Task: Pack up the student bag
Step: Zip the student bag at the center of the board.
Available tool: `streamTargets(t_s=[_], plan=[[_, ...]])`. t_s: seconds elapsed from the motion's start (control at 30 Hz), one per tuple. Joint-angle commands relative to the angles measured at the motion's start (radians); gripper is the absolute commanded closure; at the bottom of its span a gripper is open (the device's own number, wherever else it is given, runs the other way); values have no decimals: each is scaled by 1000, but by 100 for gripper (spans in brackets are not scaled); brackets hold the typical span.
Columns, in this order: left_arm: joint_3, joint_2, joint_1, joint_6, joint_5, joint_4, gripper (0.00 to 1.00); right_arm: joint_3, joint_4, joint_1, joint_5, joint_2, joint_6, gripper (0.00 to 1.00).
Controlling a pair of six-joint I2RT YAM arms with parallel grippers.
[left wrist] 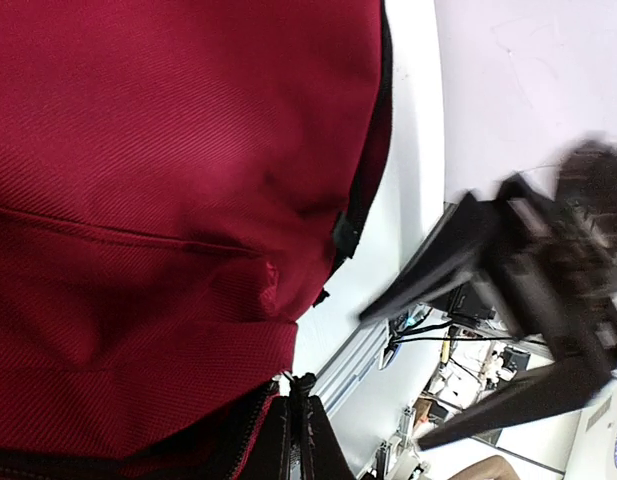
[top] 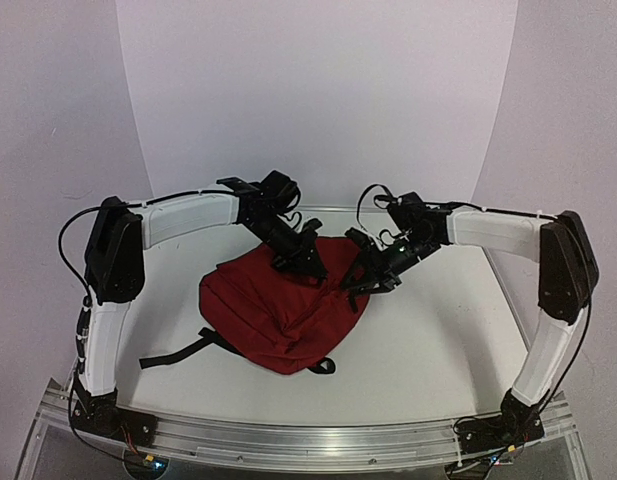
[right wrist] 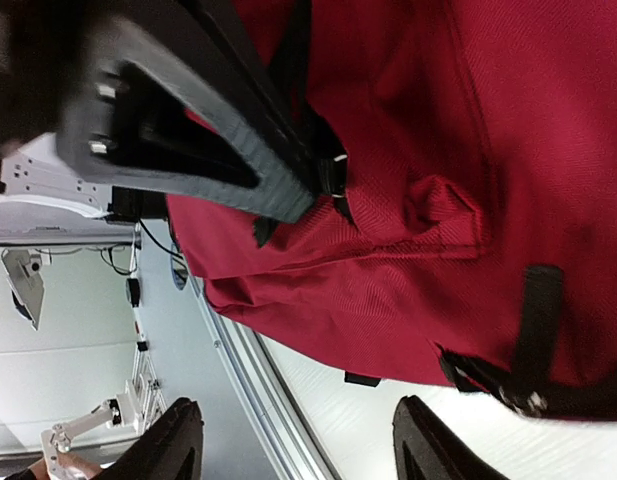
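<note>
At the centre of the top view, dark red soft fabric backpack [top: 273, 310] lies on white table [top: 438, 320], left gripper [top: 306, 265] fingers clamped on its upper edge, right gripper [right wrist: 303, 445] fingers spread apart, empty.

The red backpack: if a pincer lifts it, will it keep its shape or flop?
Probably floppy: the backpack lies slumped and creased, so it would likely sag from wherever it's gripped. It looks fairly flat, so perhaps light. Its woven cloth seems unlikely to slip.
</note>
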Motion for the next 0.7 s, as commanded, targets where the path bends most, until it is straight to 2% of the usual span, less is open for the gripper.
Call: streamTargets(t_s=[0.0, 0.2, 0.33, 0.43, 0.67], plan=[[2, -21, 13, -25, 34, 75, 100, 43, 33, -2, 2, 92, -19, 37], [-10, -18, 16, -43, 49, 105, 100, 43, 199, 9, -24, 145, 104, 35], [-13, -11, 17, -54, 53, 117, 100, 36, 296, 22, -64, 157, 185, 28], [-18, -9, 21, -59, 51, 117, 100, 14, 353, 27, -94, 147, 217, 27], [-11, 4, 26, -78, 64, 141, 100, -2, 440, 53, -79, 149, 268, 38]])
